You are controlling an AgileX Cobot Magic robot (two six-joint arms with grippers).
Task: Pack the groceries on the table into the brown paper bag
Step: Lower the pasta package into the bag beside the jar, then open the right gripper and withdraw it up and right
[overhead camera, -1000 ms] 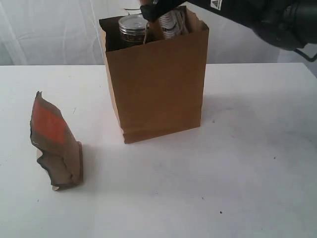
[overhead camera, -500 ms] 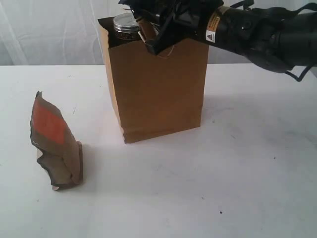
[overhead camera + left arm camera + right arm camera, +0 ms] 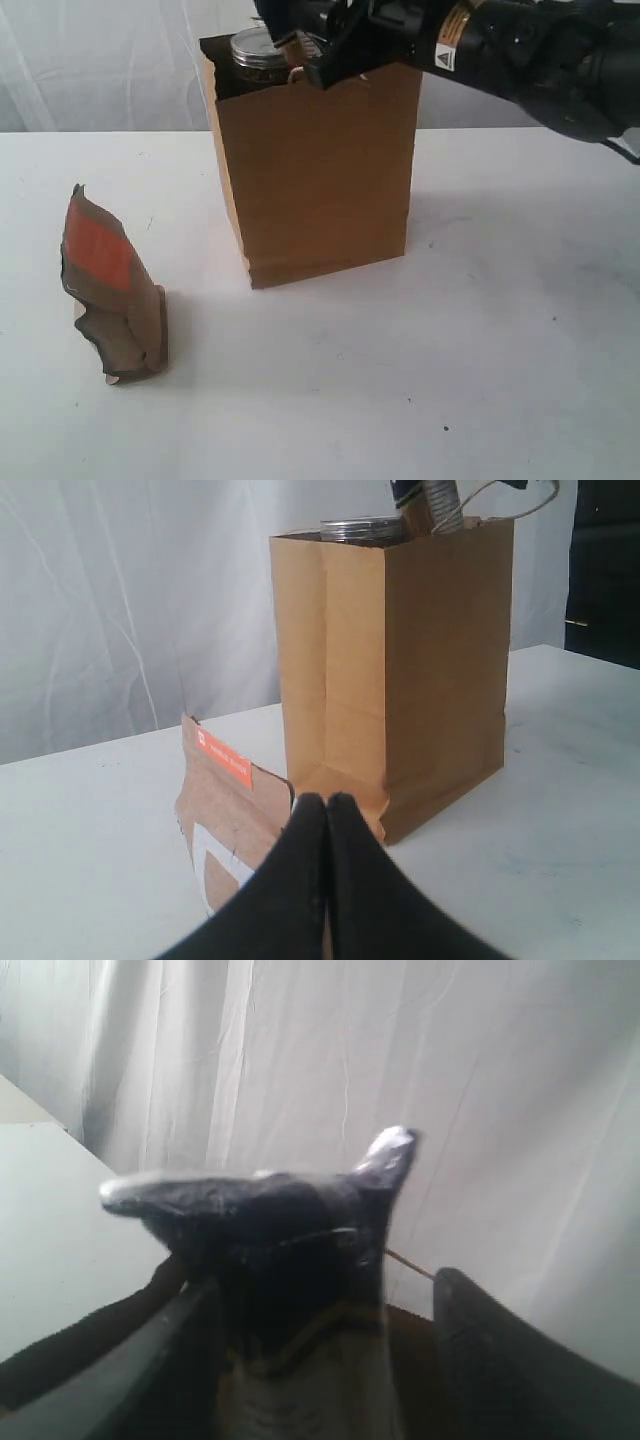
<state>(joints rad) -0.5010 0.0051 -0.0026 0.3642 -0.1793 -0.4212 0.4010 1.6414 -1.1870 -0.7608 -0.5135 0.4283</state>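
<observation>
Right gripper (image 3: 320, 1290) has its jaws spread either side of the long navy packet (image 3: 290, 1230), above the brown paper bag (image 3: 320, 180); left gripper (image 3: 326, 815) is closed on nothing beside the orange-brown pouch (image 3: 110, 290), which stands on the table (image 3: 450, 330) left of the bag; the pouch looks light, soft and crumpled, so its stiffer top seam is probably the best place to pinch.

On table (image 3: 500, 350), bag (image 3: 320, 180) is stood centrally; jar (image 3: 258, 45) and packet (image 3: 300, 1230) are lodged inside it; pouch (image 3: 110, 290) is set to its left, nearer front

My black left gripper (image 3: 326, 815) sits low, fingers pressed tight together. My black right gripper (image 3: 305, 50) reaches out high on its dark arm (image 3: 530, 50), jaws parted.
</observation>
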